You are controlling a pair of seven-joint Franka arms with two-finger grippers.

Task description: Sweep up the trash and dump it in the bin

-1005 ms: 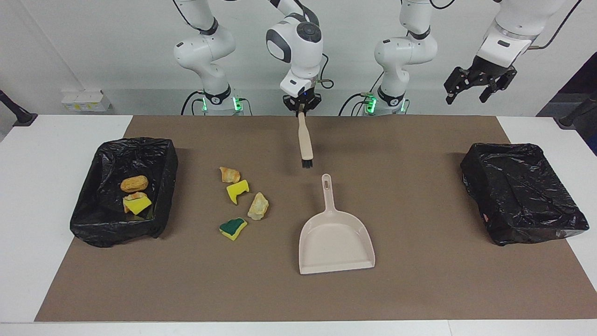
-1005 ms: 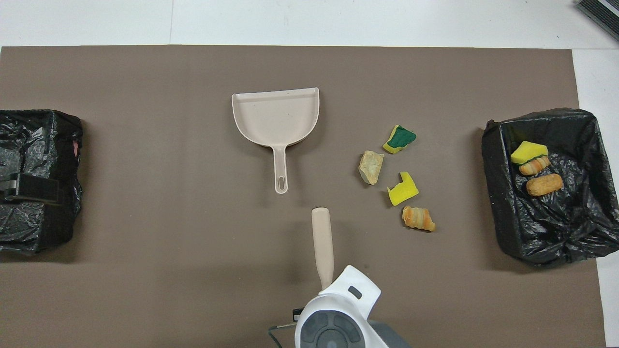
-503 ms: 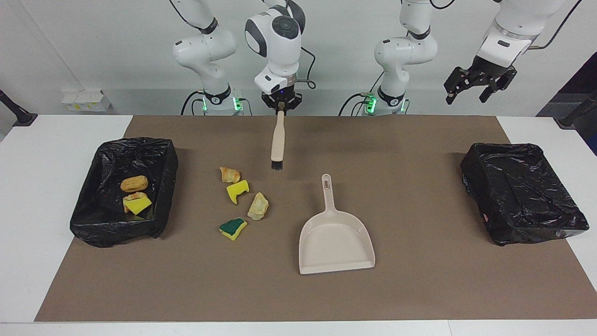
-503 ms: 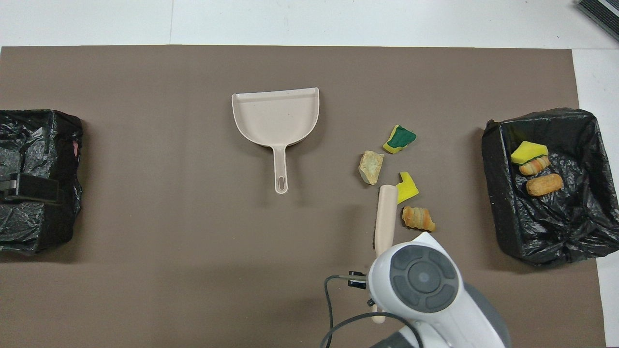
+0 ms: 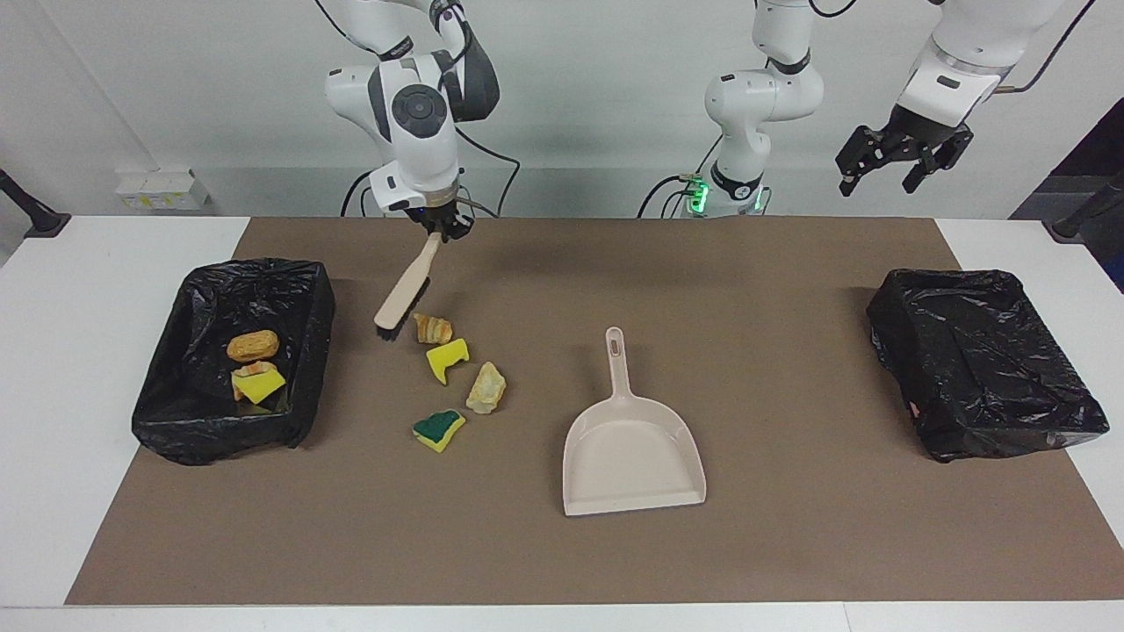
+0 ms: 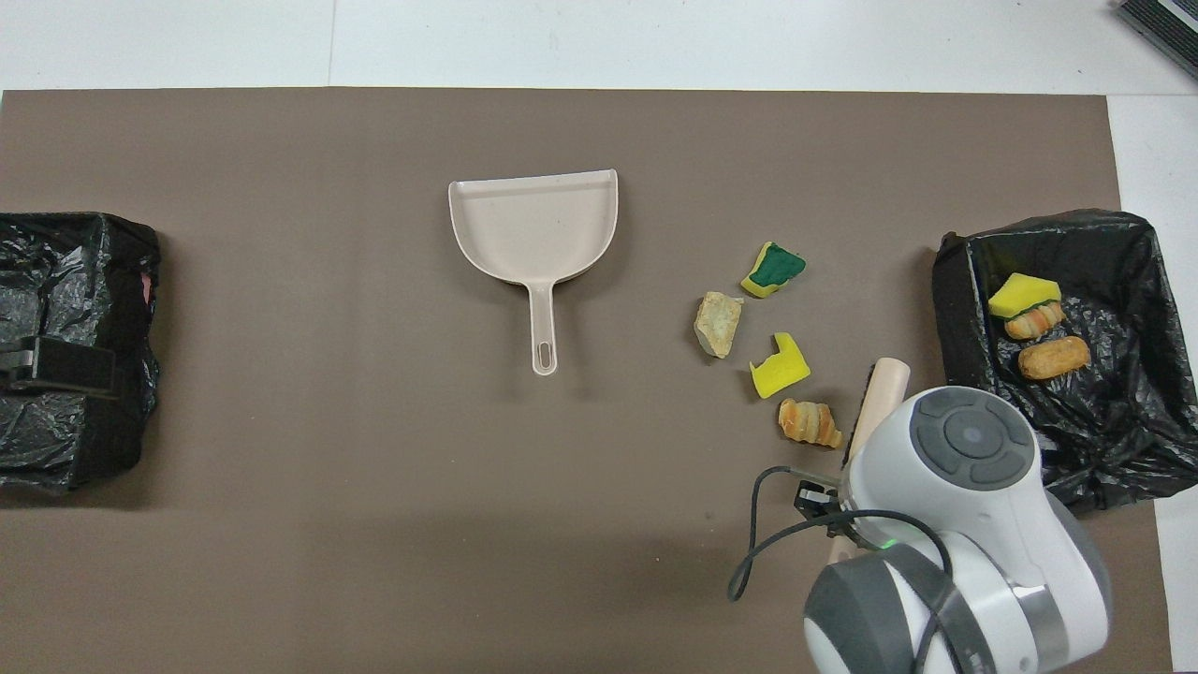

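Note:
My right gripper [image 5: 436, 226] is shut on the handle end of the beige brush [image 5: 402, 290] [image 6: 880, 398], which slants down. Its black bristles [image 5: 385, 332] hang low between the bin and the orange-brown bread lump [image 5: 432, 328] [image 6: 810, 422]; I cannot tell whether they touch the mat. More trash lies beside that lump on the mat: a yellow sponge piece [image 5: 447, 359], a tan lump [image 5: 486, 388] and a green-yellow sponge [image 5: 439, 429]. The black-bagged bin [image 5: 202, 290] [image 6: 1048, 229] holds a bread lump [image 5: 253, 345] and a yellow sponge [image 5: 257, 384]. My left gripper [image 5: 878, 180] waits raised and open.
The beige dustpan [image 5: 632, 448] [image 6: 535, 229] lies flat mid-mat, its handle pointing toward the robots. A second black-bagged bin [image 5: 979, 360] [image 6: 65, 346] stands at the left arm's end. In the overhead view the right arm's wrist [image 6: 964, 449] covers its gripper.
The right arm has swung the brush from near the dustpan's handle toward its own end of the table and tilted it, bristles now beside the bread lump. The left arm has not moved.

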